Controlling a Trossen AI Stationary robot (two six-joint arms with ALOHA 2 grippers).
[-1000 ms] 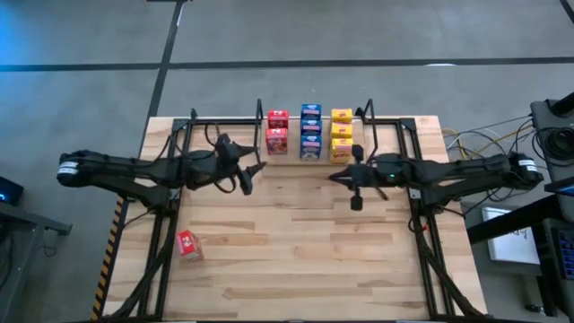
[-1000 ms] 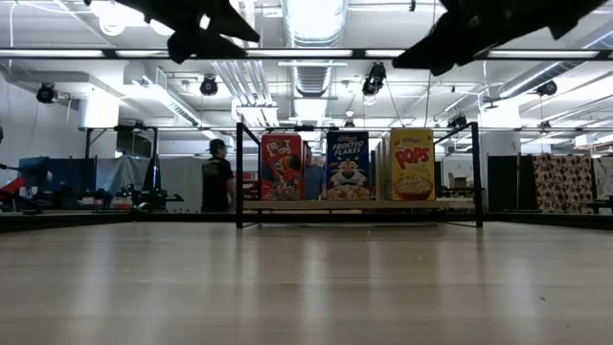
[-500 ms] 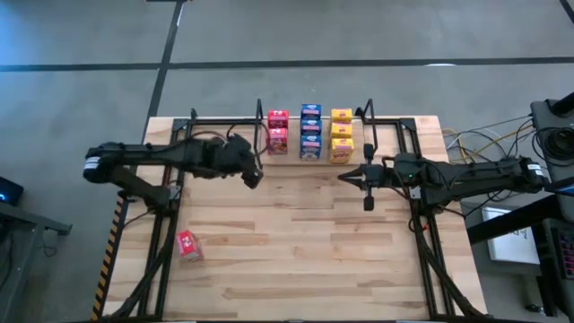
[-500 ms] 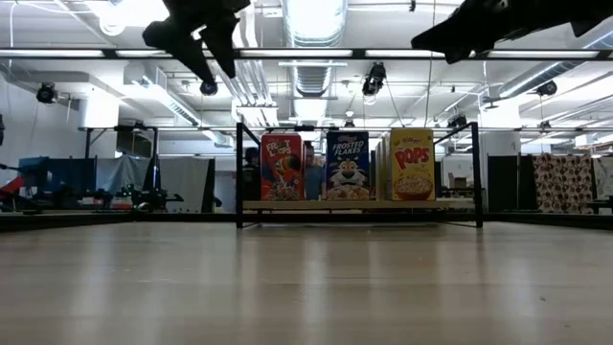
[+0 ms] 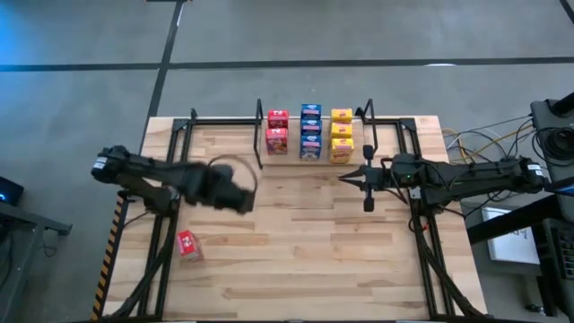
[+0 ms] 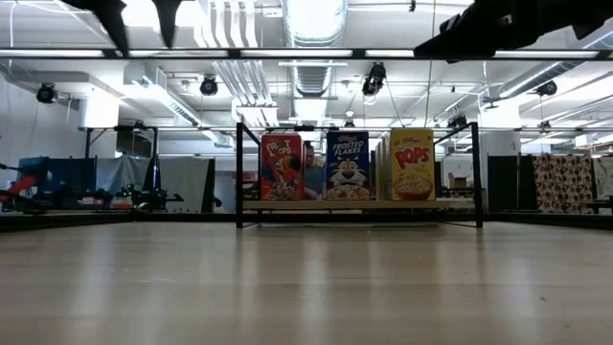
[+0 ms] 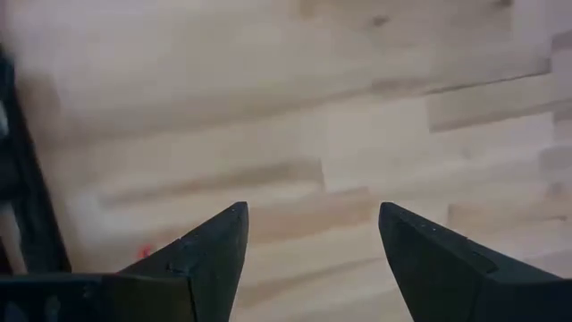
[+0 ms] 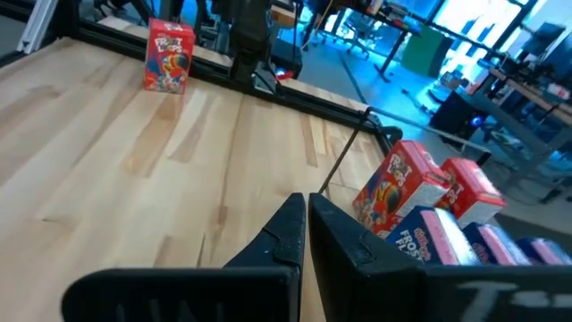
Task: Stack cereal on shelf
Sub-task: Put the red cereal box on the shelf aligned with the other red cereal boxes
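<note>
Eight small cereal boxes stand on the shelf (image 5: 260, 135) at the table's far edge: two red (image 5: 276, 140), three blue (image 5: 310, 131) and three yellow (image 5: 341, 135). In the low view the front ones, red (image 6: 281, 166), blue (image 6: 347, 165) and yellow (image 6: 412, 164), rest on the light board (image 6: 450, 204). Another red box (image 5: 186, 243) sits alone on the table near its left edge. My left gripper (image 5: 240, 201) hovers open above the table, right of and beyond that box. My right gripper (image 5: 343, 177) is shut, hovering in front of the yellow column.
Black frame rails (image 5: 161, 224) run along the table's left and right sides. Bare wooden tabletop (image 5: 305, 242) spreads between the arms and toward the near edge. Cables and equipment (image 5: 556, 135) sit off the table's right side. A person stands in the room behind the shelf.
My left gripper has swung away from the shelf's left end toward the near-left part of the table, closer to the lone red box, and turned about. My right gripper drew back a little toward the right edge, then stayed still. No box has moved.
</note>
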